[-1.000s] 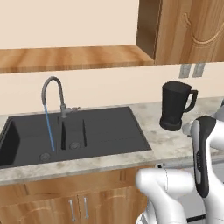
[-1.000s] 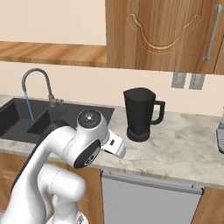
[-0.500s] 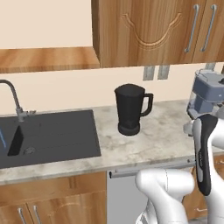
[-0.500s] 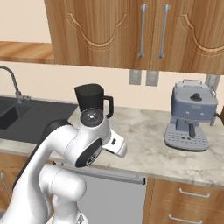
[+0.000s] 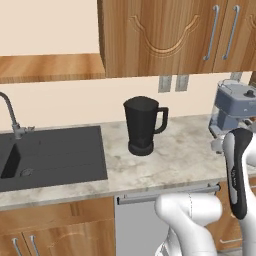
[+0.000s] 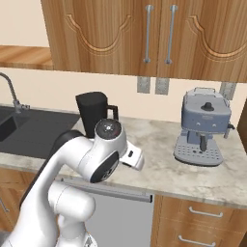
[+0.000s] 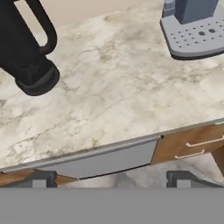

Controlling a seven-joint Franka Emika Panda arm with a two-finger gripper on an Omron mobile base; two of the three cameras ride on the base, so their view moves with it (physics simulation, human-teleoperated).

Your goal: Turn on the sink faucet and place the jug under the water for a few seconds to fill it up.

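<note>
Black matte jug [image 5: 143,125], tall, tapering, curved handle to its right in the left base view; stands upright on the marbled countertop [image 5: 180,155], untouched, just right of the sink [image 5: 55,155] edge and well apart from the faucet [image 5: 12,117]. Sink: matte black, drainboard portion nearest the jug, small basin at the far left. Faucet: slim grey gooseneck at the frame's left margin; whether water runs cannot be told from here. Change noted: the whole scene has slid leftward over the last second, so the base has driven right along the counter; the jug itself has not moved, and now sits near centre. Gripper [image 7: 109,177]: fingertips spread wide apart, holding nothing, aimed at the counter front with the jug base at upper left of the hand view. Adjacent: grey-blue coffee machine [image 6: 202,128] further right, wooden wall cabinets [image 6: 144,34] above, dishwasher panel [image 5: 135,225] below. Judgement: repositioning for the jug pickup; grasp not yet begun.
</note>
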